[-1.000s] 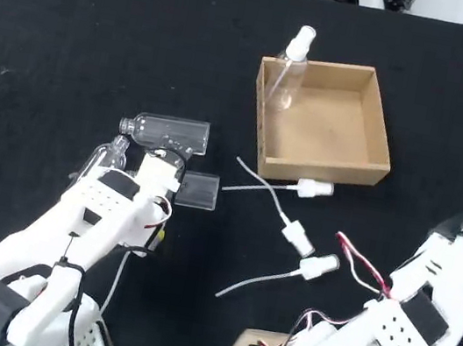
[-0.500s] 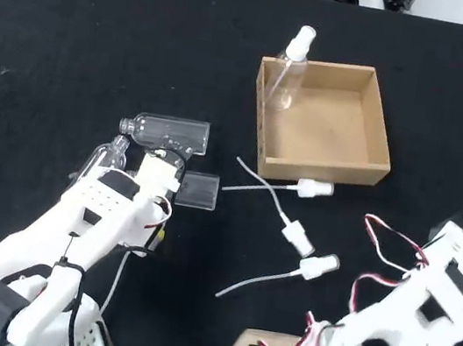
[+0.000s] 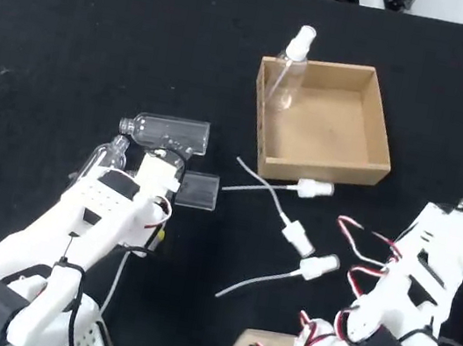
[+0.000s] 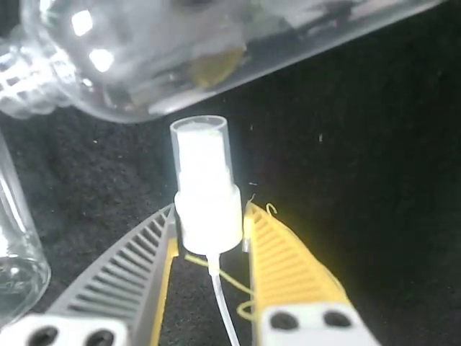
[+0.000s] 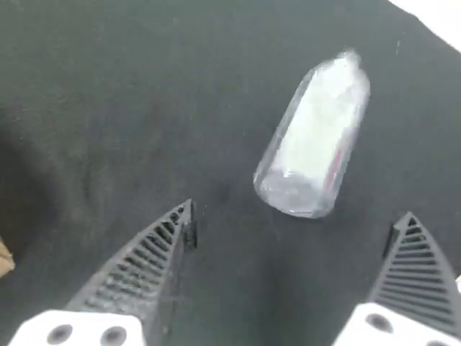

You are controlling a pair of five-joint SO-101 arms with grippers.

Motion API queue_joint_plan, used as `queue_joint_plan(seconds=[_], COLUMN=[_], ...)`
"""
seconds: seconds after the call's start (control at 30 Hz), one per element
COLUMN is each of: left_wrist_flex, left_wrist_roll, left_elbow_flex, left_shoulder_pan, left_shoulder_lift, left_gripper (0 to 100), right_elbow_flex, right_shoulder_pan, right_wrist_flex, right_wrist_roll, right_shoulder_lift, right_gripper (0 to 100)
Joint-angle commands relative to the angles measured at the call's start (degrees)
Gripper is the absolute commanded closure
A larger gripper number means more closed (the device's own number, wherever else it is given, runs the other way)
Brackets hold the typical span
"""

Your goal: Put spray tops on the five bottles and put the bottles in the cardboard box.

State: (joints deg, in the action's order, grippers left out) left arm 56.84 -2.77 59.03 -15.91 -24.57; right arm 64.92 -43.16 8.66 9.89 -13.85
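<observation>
Black cloth (image 3: 76, 40) covers the whole table. The high view shows a strip of room clutter and a pale wall along the far edge. Cardboard box (image 3: 374, 117) sits open on the cloth, right of centre. Capped bottle (image 3: 289, 67) stands tilted in the box's far left corner, with its white top leaning out over the rim.

Loose tops lie on the cloth in front of the box, tubes trailing. First loose top (image 3: 315, 188) is just beside the front wall. Second loose top (image 3: 296, 235) and third loose top (image 3: 319, 266) lie nearer the arms.

Left arm (image 3: 90, 220) reaches over the cloth left of centre. Left gripper (image 4: 209, 216): jaws pinch the held spray top (image 4: 207, 191) by its collar. Its nozzle points toward the open bottle (image 3: 167, 133), which lies on its side; the two are near but apart. Second open bottle (image 3: 110, 155) lies beside the arm, partly under it. Another clear bottle (image 3: 197, 190), partly hidden, lies by the wrist.

Right arm (image 3: 417, 284) is at the right edge. Right gripper (image 5: 295, 216): jaws spread wide above the cloth. Blurred bottle (image 5: 313, 137) lies on its side just past the fingertips; too blurred to tell whether it has a top.
</observation>
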Motion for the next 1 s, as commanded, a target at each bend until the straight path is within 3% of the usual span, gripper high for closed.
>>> queue_joint_plan(seconds=[0.0, 0.13, 0.23, 0.77, 0.97], left_wrist_flex=[-0.88, -0.88, -0.88, -0.79, -0.62], left_wrist_roll=[0.0, 0.0, 0.0, 0.0, 0.0], left_elbow_flex=[-0.4, -0.31, -0.22, -0.13, -0.13], left_shoulder_pan=[0.4, 0.4, 0.66, 0.75, 0.75], left_shoulder_lift=[-0.26, -0.26, -0.26, -0.26, -0.26], left_gripper=[92, 92, 92, 92, 92], right_elbow_flex=[-15.08, -39.16, -54.2, -119.16, -144.92], right_shoulder_pan=[-0.62, -1.49, -1.67, -8.26, -8.35], right_wrist_flex=[-18.37, -47.03, -58.64, -86.86, -91.25], right_wrist_roll=[-2.2, -9.58, -13.27, -14.51, -18.02], right_shoulder_lift=[0.31, 6.29, 14.29, 59.03, 73.27], right_gripper=[61.0, 61.0, 61.0, 61.0, 61.0])
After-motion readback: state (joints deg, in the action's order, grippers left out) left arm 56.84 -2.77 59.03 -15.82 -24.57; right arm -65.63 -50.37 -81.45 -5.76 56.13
